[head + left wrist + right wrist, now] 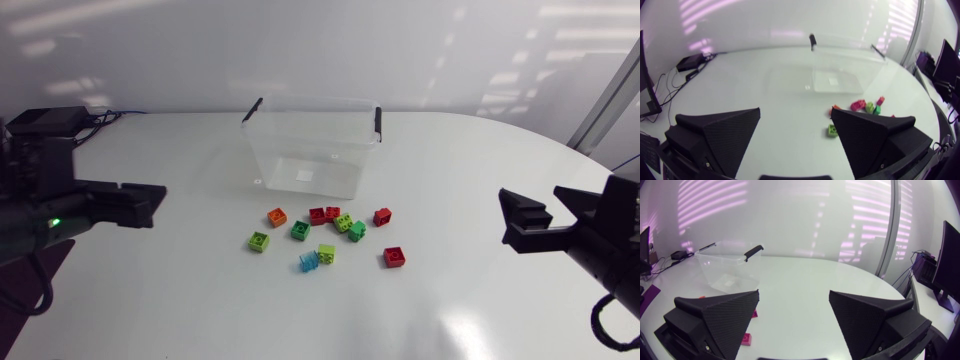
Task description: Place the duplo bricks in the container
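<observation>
Perhaps eleven bricks [300, 231] before one container [268, 150] — left tool [795, 112], right tool [794, 294] both gaping, empty.

container [311, 150]: clear, upright, empty | duplo bricks [327, 238]: scattered just before it

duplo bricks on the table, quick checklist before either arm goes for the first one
1. Container upright, lid off, no bricks inside: ok.
2. Left gripper open and empty: ok.
3. Right gripper open and empty: ok.
4. Duplo bricks all lying on the table in front of the container: ok.
5. Room to grip each brick: not ok in the middle cluster, where several touch; the lone red brick nearest the right gripper stands free.
6. Container held down against a nudge: cannot tell.
</observation>
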### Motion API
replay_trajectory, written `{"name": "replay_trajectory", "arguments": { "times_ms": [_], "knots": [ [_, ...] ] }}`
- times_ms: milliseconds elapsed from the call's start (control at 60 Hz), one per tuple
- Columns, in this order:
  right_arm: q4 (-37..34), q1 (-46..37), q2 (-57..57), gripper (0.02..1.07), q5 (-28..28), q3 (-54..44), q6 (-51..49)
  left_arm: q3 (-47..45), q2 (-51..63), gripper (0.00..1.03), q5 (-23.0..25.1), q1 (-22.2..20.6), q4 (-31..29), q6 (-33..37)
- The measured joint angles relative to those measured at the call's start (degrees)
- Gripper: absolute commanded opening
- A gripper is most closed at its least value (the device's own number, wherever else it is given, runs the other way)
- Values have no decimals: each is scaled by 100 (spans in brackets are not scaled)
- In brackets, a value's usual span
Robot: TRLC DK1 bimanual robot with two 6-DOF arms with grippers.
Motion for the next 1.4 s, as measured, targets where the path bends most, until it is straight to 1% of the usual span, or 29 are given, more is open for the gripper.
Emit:
{"name": "replay_trajectory", "arguments": {
  "times_ms": [50,83,200,350,417,483,567,617,650,800,983,1017,1083,1167,1200,1250,1300,1317,1350,1383,1400],
  "knots": [
    [-166,76,282,102,0,181,81,398,673,99,13,-103,-332,140],
    [-310,116,498,102,-2,313,136,584,1064,99,37,-160,-407,186],
    [-835,146,1231,102,-2,745,254,931,2225,99,50,-365,-463,308],
    [-1582,146,2271,102,-28,1355,304,1325,3425,99,63,-713,-546,328],
    [-1735,146,2667,102,-114,1541,304,1543,3816,99,66,-841,-581,328],
    [-1773,146,2927,102,-378,1606,262,1768,4162,99,63,-994,-586,328],
    [-1766,127,3117,102,-1025,1609,219,2015,4537,98,63,-1187,-586,328],
    [-1749,114,3191,102,-1329,1609,214,2135,4758,98,63,-1307,-584,328],
    [-1729,111,3246,102,-1429,1609,212,2197,4892,97,63,-1373,-584,328],
    [-1698,131,3685,102,-1550,1633,219,2350,5449,96,66,-1606,-586,328],
    [-1545,216,4223,102,-1545,1690,219,2439,5772,89,63,-1631,-586,328],
    [-1543,249,4315,102,-1534,1711,219,2483,5836,85,66,-1631,-584,328],
    [-1453,332,4516,102,-1456,1735,216,2542,5954,81,63,-1631,-542,328],
    [-1373,472,4745,101,-1303,1773,219,2581,6083,69,66,-1631,-494,326],
    [-1327,529,4830,100,-1261,1788,219,2581,6129,61,66,-1631,-457,326],
    [-1233,610,4979,96,-1191,1814,221,2581,6168,47,66,-1641,-402,326],
    [-1121,667,5143,95,-1158,1856,221,2583,6207,40,66,-1659,-310,326],
    [-1113,675,5195,93,-1158,1878,221,2583,6223,38,66,-1668,-282,323],
    [-1097,710,5305,92,-1150,1926,221,2588,6249,37,66,-1690,-256,323],
    [-1091,743,5425,91,-1150,1982,221,2594,6271,32,66,-1709,-256,323],
    [-1088,761,5480,91,-1150,2006,223,2594,6282,32,66,-1722,-251,323]
  ]
}}
